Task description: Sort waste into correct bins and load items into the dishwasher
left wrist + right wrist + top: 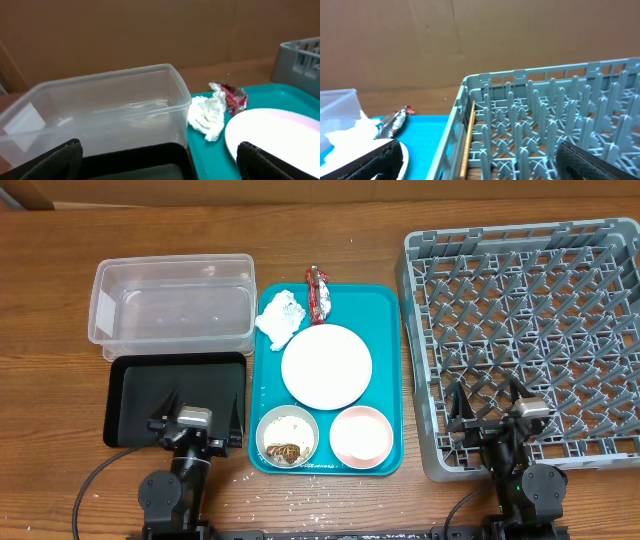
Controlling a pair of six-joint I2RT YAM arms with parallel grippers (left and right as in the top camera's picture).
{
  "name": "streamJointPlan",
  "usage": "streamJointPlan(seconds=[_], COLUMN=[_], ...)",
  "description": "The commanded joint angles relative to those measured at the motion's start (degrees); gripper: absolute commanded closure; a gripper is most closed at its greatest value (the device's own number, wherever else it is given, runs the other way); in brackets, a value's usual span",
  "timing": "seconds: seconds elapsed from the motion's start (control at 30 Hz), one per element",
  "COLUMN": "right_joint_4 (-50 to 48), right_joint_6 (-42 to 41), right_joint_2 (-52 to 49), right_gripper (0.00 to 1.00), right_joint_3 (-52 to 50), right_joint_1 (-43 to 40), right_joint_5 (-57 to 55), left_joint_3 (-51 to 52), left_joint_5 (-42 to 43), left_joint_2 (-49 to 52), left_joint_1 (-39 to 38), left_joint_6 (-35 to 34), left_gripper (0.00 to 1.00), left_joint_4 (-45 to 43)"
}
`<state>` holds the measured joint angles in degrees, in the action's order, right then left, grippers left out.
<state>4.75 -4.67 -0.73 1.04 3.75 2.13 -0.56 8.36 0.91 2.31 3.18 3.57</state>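
On the teal serving tray lie a crumpled white napkin, a red-and-silver wrapper, a round white plate, a white bowl with rice crumbs and brown bits and a pale pink bowl. The clear tub and black tray stand to the left. The grey dish rack stands at the right. My left gripper is open over the black tray's near edge. My right gripper is open over the rack's near-left part. Napkin, wrapper and plate show in the left wrist view. No small cup is in view.
The brown wooden table carries everything. A brown cardboard wall stands behind it. The rack's upright pegs fill the right wrist view, with the teal tray to its left.
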Motion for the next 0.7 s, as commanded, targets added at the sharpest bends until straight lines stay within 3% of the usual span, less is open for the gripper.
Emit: streamJointPlan(seconds=[0.0, 0.07, 0.2, 0.27, 0.47, 0.67], right_joint_4=[-0.76, -1.01, -0.35, 1.33, 20.85, 37.59], right_joint_6=[-5.75, -5.86, -5.86, -5.86, -5.42, -5.42], right_joint_2=[0.44, 0.44, 0.44, 0.44, -9.90, -27.02], right_gripper=[0.00, 0.00, 0.00, 0.00, 0.00, 0.00], right_joint_3=[-0.59, -0.46, 2.80, 5.46, 25.88, 45.62], right_joint_1=[-0.28, -0.28, -0.28, -0.28, -0.28, -0.28], right_joint_5=[3.56, 7.78, 14.19, 14.75, 14.51, 14.51], left_joint_3=[0.26, 0.26, -1.07, -3.67, -26.56, -47.98], left_joint_5=[0.90, 5.18, 16.94, 18.93, 18.69, 18.86], left_joint_2=[-0.66, -0.66, -0.66, -0.66, 10.36, 29.22], left_joint_1=[0.28, 0.28, 0.28, 0.28, 0.28, 0.28], left_joint_6=[-16.81, -22.53, -24.28, -25.09, -22.32, -19.45], left_gripper=[0.00, 0.00, 0.00, 0.00, 0.00, 0.00], left_joint_4=[-0.42, -1.64, -8.74, -10.19, 10.78, 30.95])
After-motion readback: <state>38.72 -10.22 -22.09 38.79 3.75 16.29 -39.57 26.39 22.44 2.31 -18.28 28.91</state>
